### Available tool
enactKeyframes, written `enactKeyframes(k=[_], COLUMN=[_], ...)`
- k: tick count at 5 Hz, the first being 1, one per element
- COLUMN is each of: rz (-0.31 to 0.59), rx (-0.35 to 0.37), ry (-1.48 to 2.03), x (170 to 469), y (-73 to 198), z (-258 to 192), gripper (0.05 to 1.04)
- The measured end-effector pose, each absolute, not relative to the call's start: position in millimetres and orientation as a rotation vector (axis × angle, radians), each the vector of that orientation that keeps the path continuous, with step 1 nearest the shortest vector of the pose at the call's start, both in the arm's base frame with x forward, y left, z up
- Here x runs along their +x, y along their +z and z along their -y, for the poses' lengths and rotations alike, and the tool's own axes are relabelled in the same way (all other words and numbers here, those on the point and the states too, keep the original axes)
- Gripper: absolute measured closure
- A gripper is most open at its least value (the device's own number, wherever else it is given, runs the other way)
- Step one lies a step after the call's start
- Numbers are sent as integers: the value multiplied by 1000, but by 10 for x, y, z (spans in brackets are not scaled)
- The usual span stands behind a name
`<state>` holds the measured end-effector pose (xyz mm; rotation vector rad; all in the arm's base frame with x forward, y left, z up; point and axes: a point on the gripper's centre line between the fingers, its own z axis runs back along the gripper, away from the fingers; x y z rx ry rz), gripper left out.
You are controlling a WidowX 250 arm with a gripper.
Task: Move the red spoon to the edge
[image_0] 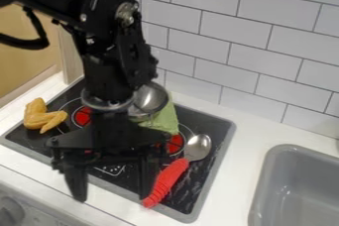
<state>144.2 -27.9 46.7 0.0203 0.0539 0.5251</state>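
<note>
Presently the gripper [112, 195] stood with jaws wide apart, holding nothing. Red spoon [166, 179] lay just outside them, its handle beside the finger nearer the sink [259, 193]; contact could not be determined. Handle end reached the front rim of the stove [191, 190]; bowl sat farther back from the jaws. Progress, judged: partial at most. Full placement along an edge appeared outstanding, target edge uncertain.

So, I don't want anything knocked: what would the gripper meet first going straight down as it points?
Likely the red spoon, whose handle one finger of the gripper overlaps in view, then the stovetop's front rim. Height is unclear, so that order is a guess.
</note>
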Motion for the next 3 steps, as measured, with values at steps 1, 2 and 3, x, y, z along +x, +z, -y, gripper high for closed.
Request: enactKeyframes(k=[1,2,3], rz=[0,74,69], rx=[-15,-16,-76], ry=[421,343,244], x=[1601,1758,1852], y=[447,447,340], z=[359,407,485], gripper=[84,83,84])
